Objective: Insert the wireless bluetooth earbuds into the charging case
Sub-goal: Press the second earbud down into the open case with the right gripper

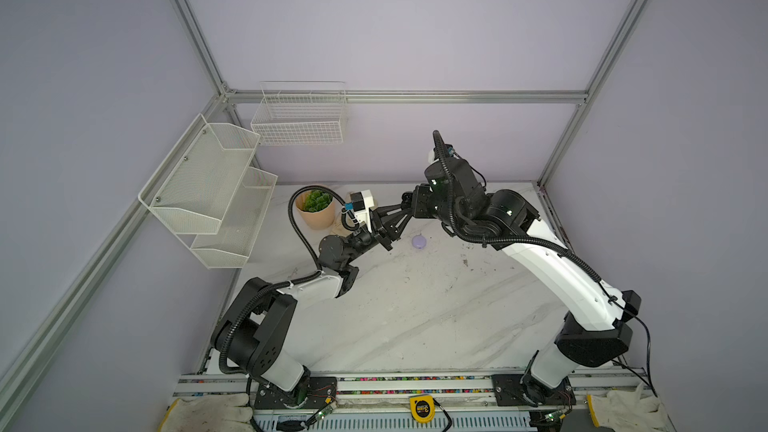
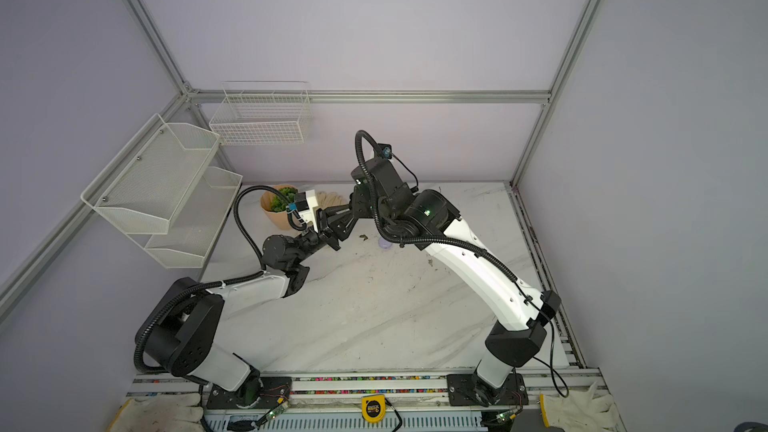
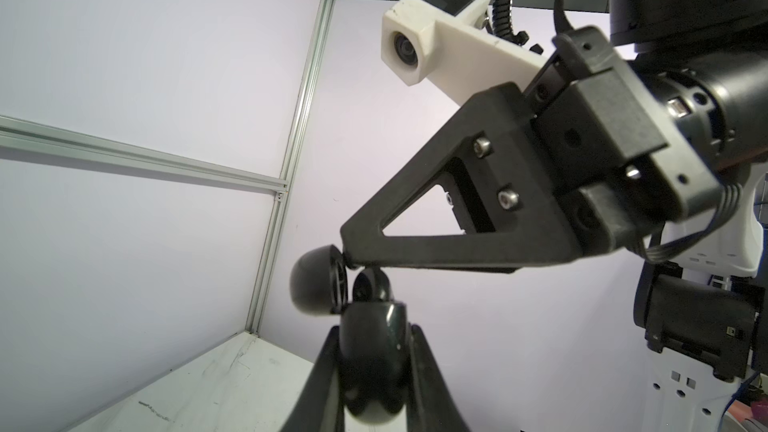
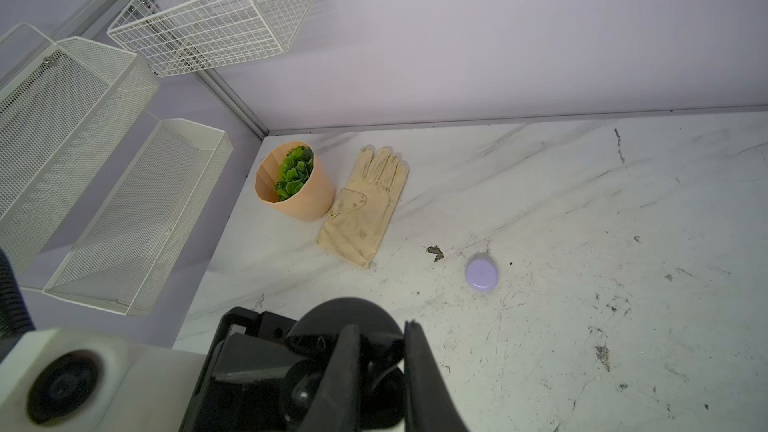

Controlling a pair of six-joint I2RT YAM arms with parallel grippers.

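My left gripper (image 3: 374, 332) is shut on the base of a round black charging case (image 3: 374, 363), held above the table with its lid (image 3: 316, 284) swung open. My right gripper (image 4: 382, 326) reaches across to it, shut on a small black earbud (image 3: 370, 284) at the case's mouth. In both top views the two grippers (image 1: 384, 241) (image 1: 380, 222) meet tip to tip near the centre, and the case and earbud are hidden between them. A closed lilac charging case (image 4: 482, 272) lies on the marble table (image 1: 415, 305), to the right of the grippers. No other earbuds show.
A peach pot with a green plant (image 4: 295, 184) and a beige glove (image 4: 365, 209) sit at the back left. A wire basket (image 1: 299, 118) and mesh shelves (image 1: 208, 189) hang on the walls. A yellow tape measure (image 1: 422, 407) and white gloves (image 1: 208, 413) lie at the front rail.
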